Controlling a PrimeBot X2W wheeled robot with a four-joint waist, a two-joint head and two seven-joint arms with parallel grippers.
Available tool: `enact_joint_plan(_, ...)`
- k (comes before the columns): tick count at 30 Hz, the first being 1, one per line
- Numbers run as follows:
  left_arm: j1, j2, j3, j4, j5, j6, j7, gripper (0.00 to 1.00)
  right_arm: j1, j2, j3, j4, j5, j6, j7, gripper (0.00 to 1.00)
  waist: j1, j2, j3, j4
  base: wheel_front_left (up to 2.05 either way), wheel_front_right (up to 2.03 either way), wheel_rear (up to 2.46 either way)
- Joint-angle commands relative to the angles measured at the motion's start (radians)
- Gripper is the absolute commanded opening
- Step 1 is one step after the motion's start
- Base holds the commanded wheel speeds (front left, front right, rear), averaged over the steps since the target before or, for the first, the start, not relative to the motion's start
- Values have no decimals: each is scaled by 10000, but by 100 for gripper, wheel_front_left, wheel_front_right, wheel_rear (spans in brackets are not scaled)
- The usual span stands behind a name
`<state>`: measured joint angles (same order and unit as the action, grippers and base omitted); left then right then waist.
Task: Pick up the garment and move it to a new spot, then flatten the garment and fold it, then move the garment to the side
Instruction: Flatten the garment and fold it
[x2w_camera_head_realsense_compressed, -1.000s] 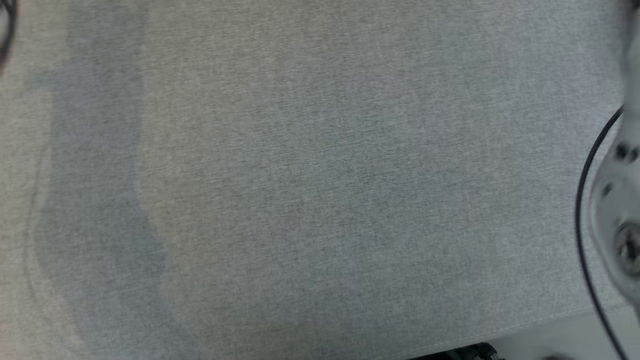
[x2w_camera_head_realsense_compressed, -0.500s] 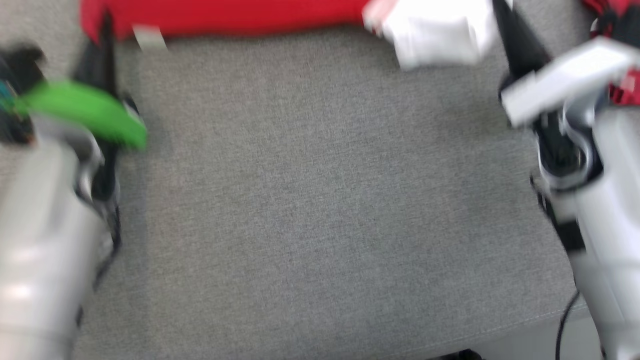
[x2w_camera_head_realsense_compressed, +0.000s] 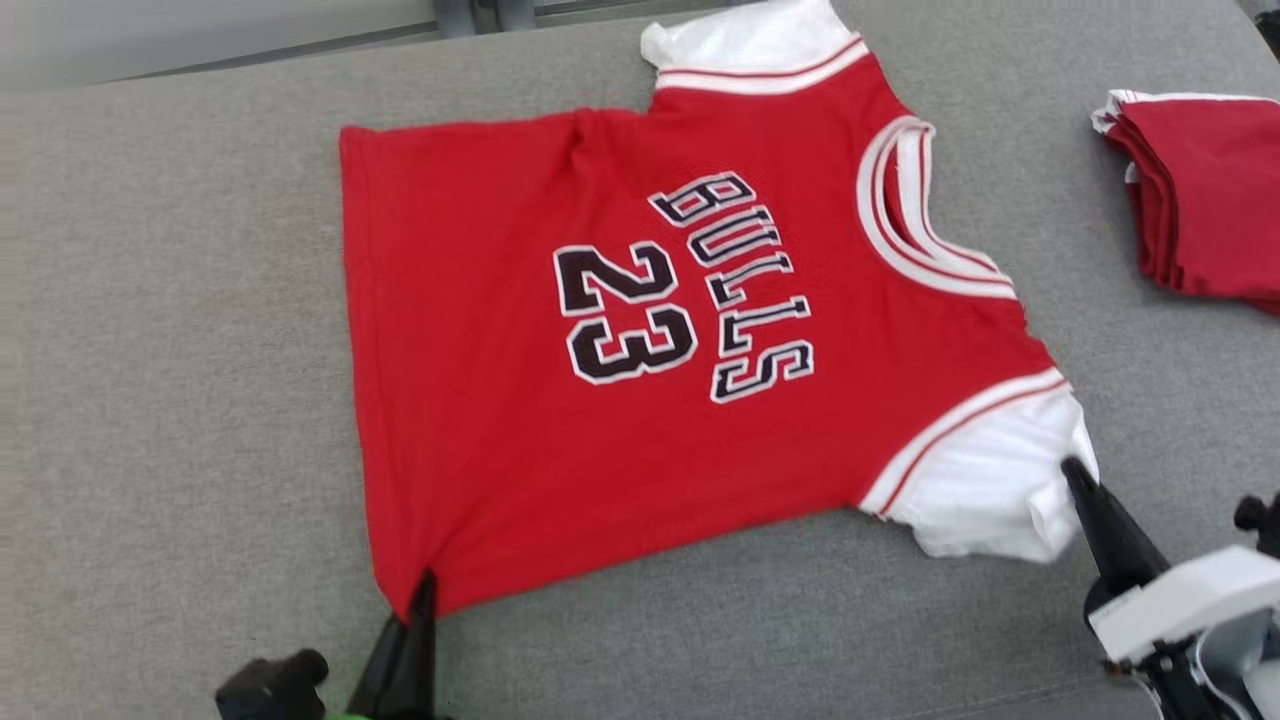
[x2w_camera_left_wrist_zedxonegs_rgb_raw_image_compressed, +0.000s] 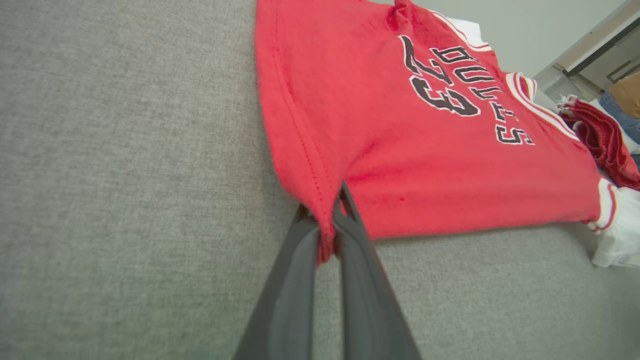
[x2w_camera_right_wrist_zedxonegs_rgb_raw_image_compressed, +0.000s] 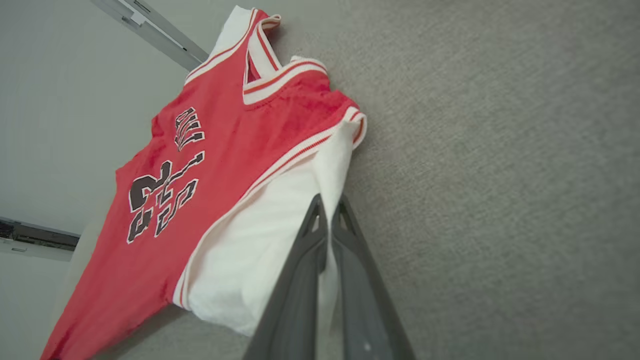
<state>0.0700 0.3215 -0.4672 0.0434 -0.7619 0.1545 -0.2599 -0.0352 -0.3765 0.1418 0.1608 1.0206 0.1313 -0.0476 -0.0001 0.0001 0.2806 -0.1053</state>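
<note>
The garment (x2w_camera_head_realsense_compressed: 640, 330) is a red jersey with white sleeves and "BULLS 23" on it, spread face up on the grey table (x2w_camera_head_realsense_compressed: 170, 350). My left gripper (x2w_camera_head_realsense_compressed: 425, 588) is shut on its near hem corner, the red cloth pinched between the fingers (x2w_camera_left_wrist_zedxonegs_rgb_raw_image_compressed: 325, 220) in the left wrist view. My right gripper (x2w_camera_head_realsense_compressed: 1075, 475) is shut on the edge of the near white sleeve (x2w_camera_head_realsense_compressed: 990, 480), which runs between its fingers (x2w_camera_right_wrist_zedxonegs_rgb_raw_image_compressed: 327, 215) in the right wrist view. The jersey (x2w_camera_right_wrist_zedxonegs_rgb_raw_image_compressed: 200, 170) lies mostly flat, with small wrinkles near the far sleeve.
A pile of folded red garments (x2w_camera_head_realsense_compressed: 1200, 200) lies at the table's right side, also seen as the red pile (x2w_camera_left_wrist_zedxonegs_rgb_raw_image_compressed: 600, 140) in the left wrist view. Bare grey table surface stretches to the left of the jersey. A pale floor strip (x2w_camera_head_realsense_compressed: 200, 40) runs beyond the far edge.
My arms have come down and back, so the whole jersey now lies in the head camera's view. Both grippers stay shut.
</note>
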Motion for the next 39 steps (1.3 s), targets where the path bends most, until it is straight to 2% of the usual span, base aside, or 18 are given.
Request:
enact_joint_plan(1, 401, -77, -170, -312, -105, 70, 156, 0, 535, -61, -162, -159, 89, -12, -110, 0, 1, -1, -310, 538, 0, 0, 0)
enact_joint_plan(5, 872, -211, -579, -1047, -345, 112, 644, 0, 1590, -16, -547, -798, 232, -9, -162, 0, 1, -1, -240, 713, 0, 0, 0)
enact_joint_plan(9, 283, -111, -577, -1546, -351, 207, 1113, 0, 1388, 62, -940, -1478, 307, -9, 178, 0, 1, -1, -112, 648, 0, 0, 0)
enact_joint_plan(12, -385, 187, -455, -1811, -254, 330, 1727, 0, 681, 145, -1257, -1760, 230, -9, 787, 0, 1, -1, 23, 532, 0, 0, 0)
enact_joint_plan(17, -1707, 698, -224, -1765, -81, 734, 2975, 0, -1035, 436, -1505, -1169, -667, -9, 2069, 0, 1, -1, 281, 345, 0, 0, 0)
enact_joint_plan(21, -2813, 615, -100, -1367, -309, 887, 3816, 0, -2356, 644, -1491, -396, -1736, -9, 3059, 0, 1, -1, 555, 432, 0, 0, 0)
enact_joint_plan(22, -3116, 616, -38, -1176, -277, 946, 3945, 5, -2688, 748, -1426, -161, -2010, -9, 3307, 0, 1, -1, 650, 445, 0, 0, 0)
enact_joint_plan(23, -3310, 535, -23, -1033, -368, 964, 4069, 22, -2940, 796, -1425, 2, -2263, -8, 3431, 18, 1, -1, 723, 464, 0, 0, 0)
enact_joint_plan(24, -3544, 435, -41, -858, -489, 906, 4191, 91, -3265, 904, -1444, 206, -2438, -9, 3587, 100, 1, -1, 805, 484, 0, 0, 0)
enact_joint_plan(25, -3731, 428, -37, -712, -483, 878, 4256, 100, -3492, 1000, -1490, 391, -2561, -9, 3683, 100, 1, -1, 854, 494, 0, 0, 0)
enact_joint_plan(30, -4246, 317, 12, 40, -452, 863, 4231, 100, -4512, 1400, -1782, 898, -2784, -9, 3278, 100, 1, -1, 965, 512, 0, 0, 0)
enact_joint_plan(33, -4141, 246, 257, 217, -441, 990, 3778, 100, -4611, 1404, -1904, 858, -2638, -9, 2861, 100, 1, -1, 931, 523, 0, 0, 0)
enact_joint_plan(35, -3781, 166, 395, 151, -592, 994, 3508, 100, -4269, 1187, -1785, 639, -2668, -9, 2694, 100, 1, -1, 903, 530, 0, 0, 0)
enact_joint_plan(39, -2820, 348, 403, -282, -776, 991, 3275, 100, -3017, 396, -1658, -6, -2946, -9, 2380, 100, 1, -1, 1029, 513, 0, 0, 0)
